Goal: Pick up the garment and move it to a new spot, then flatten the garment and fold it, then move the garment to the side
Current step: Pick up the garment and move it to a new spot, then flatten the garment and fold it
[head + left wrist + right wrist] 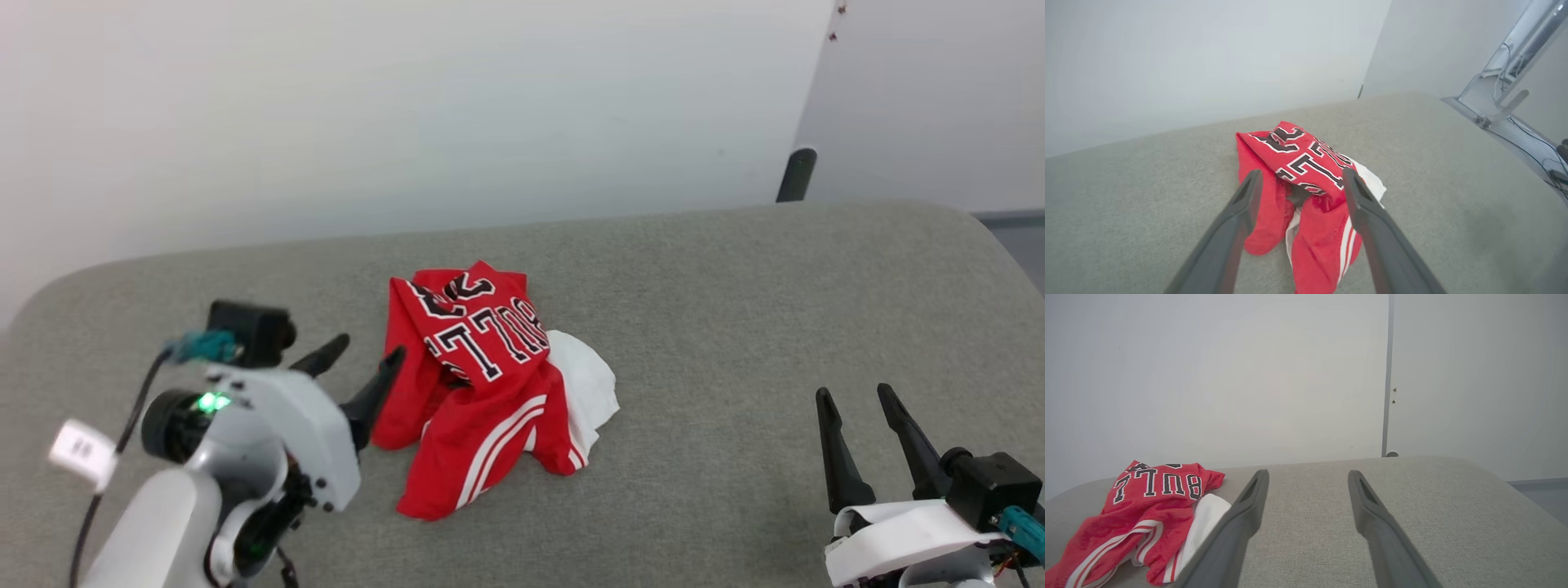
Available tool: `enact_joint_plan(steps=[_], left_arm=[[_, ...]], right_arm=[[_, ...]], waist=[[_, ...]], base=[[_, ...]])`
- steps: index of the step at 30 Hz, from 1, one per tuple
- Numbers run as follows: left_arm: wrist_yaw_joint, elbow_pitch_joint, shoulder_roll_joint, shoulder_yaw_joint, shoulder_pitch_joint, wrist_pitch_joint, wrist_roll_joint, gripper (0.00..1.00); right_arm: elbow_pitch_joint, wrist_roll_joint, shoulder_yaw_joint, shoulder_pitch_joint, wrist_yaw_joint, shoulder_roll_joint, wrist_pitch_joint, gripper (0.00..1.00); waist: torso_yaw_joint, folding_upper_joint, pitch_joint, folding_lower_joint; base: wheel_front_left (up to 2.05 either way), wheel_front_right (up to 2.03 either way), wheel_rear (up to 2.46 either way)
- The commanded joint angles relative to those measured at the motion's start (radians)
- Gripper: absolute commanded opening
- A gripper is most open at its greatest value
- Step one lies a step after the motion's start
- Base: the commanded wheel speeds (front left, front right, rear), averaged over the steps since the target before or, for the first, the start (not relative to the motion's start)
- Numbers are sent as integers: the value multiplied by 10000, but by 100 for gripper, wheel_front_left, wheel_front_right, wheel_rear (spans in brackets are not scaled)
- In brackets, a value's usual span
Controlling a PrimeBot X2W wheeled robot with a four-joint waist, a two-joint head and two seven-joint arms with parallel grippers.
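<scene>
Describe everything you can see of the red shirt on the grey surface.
The shirt is red soft cloth with black white-edged letters, white stripes and a white part at its right. It lies crumpled in a heap on the grey padded surface. The open left gripper is close beside its left edge; contact cannot be told.

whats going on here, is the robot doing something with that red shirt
A two-armed robot is working on a red jersey that lies crumpled in a heap on a grey padded table. Its left claw is open right at the heap's left edge, gripping nothing. The right claw is open too, well off to the right over bare table. The jersey is not yet flattened or folded.
</scene>
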Motion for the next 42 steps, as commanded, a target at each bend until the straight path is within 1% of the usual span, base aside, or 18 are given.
enact_joint_plan(steps=[1, 4, 9, 11, 16, 19, 21, 27, 36, 39, 42], left_arm=[[-32, -23, 21, 94, 185, -232, 93, 100], [1, -89, -120, 443, 788, -1364, 78, 100], [2, -260, -77, 898, 1715, -3218, 477, 100], [68, -297, -96, 1108, 2044, -3918, 621, 100], [191, -237, -50, 1456, 2880, -5275, 949, 100], [232, -76, -47, 1615, 3304, -5866, 1019, 100], [256, 84, 44, 1674, 3542, -6181, 1161, 100], [383, 359, -65, 2117, 4064, -6857, 1127, 100], [302, 330, -65, 2253, 4112, -7056, 1235, 100], [284, 368, -43, 2240, 4005, -7071, 1262, 100], [364, 421, -83, 2286, 3897, -7058, 1182, 100]], right_arm=[[-39, 41, 15, 94, 4, -76, 18, 100], [-45, 72, 41, 193, 4, -122, 37, 100], [-88, 53, -42, 311, 4, -227, 22, 100], [-95, -4, -123, 431, 4, -271, 2, 100], [-154, -42, -365, 643, 4, -272, -40, 100], [-189, -93, -506, 801, 4, -227, -55, 100], [-207, -113, -551, 875, 4, -195, -61, 100], [-271, -172, -702, 1049, 4, -125, -52, 100], [-416, -214, -745, 1150, 4, -56, 66, 100], [-414, -176, -614, 1046, 4, -77, 161, 100], [-433, -128, -375, 835, 4, -173, 389, 100]], waist=[[165, -1, -155, 0], [301, -1, -270, 0], [542, -1, -414, 0], [644, -1, -458, 0], [861, -1, -527, 0], [958, -1, -553, 0], [999, -1, -567, 0], [1072, -1, -600, 0], [1141, -1, -519, 0], [1184, -1, -462, 0], [1298, -1, -395, 0]], base=[[0, 0, 0], [0, 0, 0], [0, 0, 0], [0, 0, 0], [0, 0, 0], [0, 0, 0], [0, 0, 0], [0, 0, 0], [0, 0, 0], [0, 0, 0], [0, 0, 0]])
